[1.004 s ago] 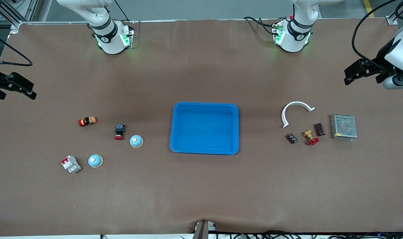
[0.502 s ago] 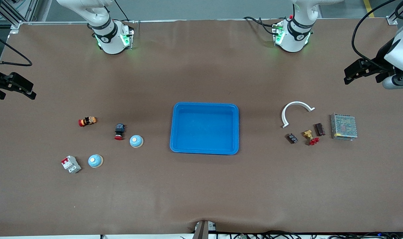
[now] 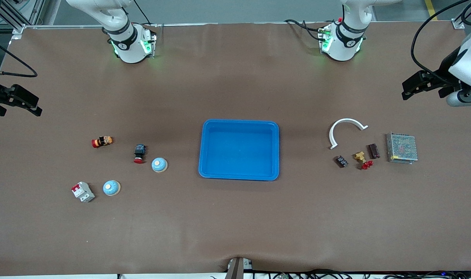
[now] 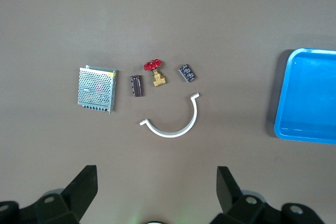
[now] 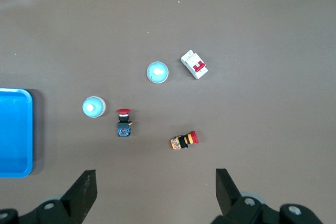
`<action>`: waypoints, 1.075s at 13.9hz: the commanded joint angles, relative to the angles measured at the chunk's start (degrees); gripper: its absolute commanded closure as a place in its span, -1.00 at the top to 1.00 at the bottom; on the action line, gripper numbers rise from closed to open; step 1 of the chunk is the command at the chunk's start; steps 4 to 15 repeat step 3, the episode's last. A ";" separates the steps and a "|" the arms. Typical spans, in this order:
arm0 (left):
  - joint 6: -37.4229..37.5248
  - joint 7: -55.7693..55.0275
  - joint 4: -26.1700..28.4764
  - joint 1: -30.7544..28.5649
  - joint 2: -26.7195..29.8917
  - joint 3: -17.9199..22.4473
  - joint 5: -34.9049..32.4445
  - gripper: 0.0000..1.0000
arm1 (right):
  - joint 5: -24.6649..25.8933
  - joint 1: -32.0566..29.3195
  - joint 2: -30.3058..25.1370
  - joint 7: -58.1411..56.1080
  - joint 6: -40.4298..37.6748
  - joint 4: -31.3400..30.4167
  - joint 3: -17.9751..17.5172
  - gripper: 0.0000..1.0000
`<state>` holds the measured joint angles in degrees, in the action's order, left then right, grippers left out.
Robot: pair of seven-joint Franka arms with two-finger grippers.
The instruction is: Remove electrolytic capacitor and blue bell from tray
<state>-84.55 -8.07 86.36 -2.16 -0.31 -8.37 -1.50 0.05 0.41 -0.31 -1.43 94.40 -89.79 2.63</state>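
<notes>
Two light-blue dome bells stand toward the right arm's end of the table, one [image 3: 159,164] [image 5: 93,107] nearer the blue tray [image 3: 239,175], the other [image 3: 111,188] [image 5: 157,72] beside a white breaker. A small dark brown capacitor [image 3: 373,151] [image 4: 136,85] and a small black component [image 3: 340,161] [image 4: 187,73] lie toward the left arm's end. My left gripper [image 3: 415,83] [image 4: 156,182] is open and empty, high above the table's end past the parts. My right gripper [image 3: 18,105] [image 5: 156,182] is open and empty, high above the other end.
A white curved strip [image 3: 345,130], a brass valve with a red handle [image 3: 362,159] and a metal mesh box [image 3: 402,148] lie by the capacitor. A white-red breaker [image 3: 83,192], a red-capped black button [image 3: 139,153] and an orange-black button [image 3: 102,142] lie by the bells.
My left gripper has not moved. Nothing on the table has moved.
</notes>
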 commanded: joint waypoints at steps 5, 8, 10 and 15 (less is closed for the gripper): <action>0.53 -0.02 -1.72 0.14 -0.49 -0.06 0.19 1.00 | 0.04 0.12 -0.04 0.11 -0.36 0.58 0.01 1.00; 0.53 -0.02 -1.72 0.14 -0.49 -0.06 0.19 1.00 | 0.04 0.12 -0.04 0.11 -0.36 0.58 0.01 1.00; 0.53 -0.02 -1.72 0.14 -0.49 -0.06 0.19 1.00 | 0.04 0.12 -0.04 0.11 -0.36 0.58 0.01 1.00; 0.53 -0.02 -1.72 0.14 -0.49 -0.06 0.19 1.00 | 0.04 0.12 -0.04 0.11 -0.36 0.58 0.01 1.00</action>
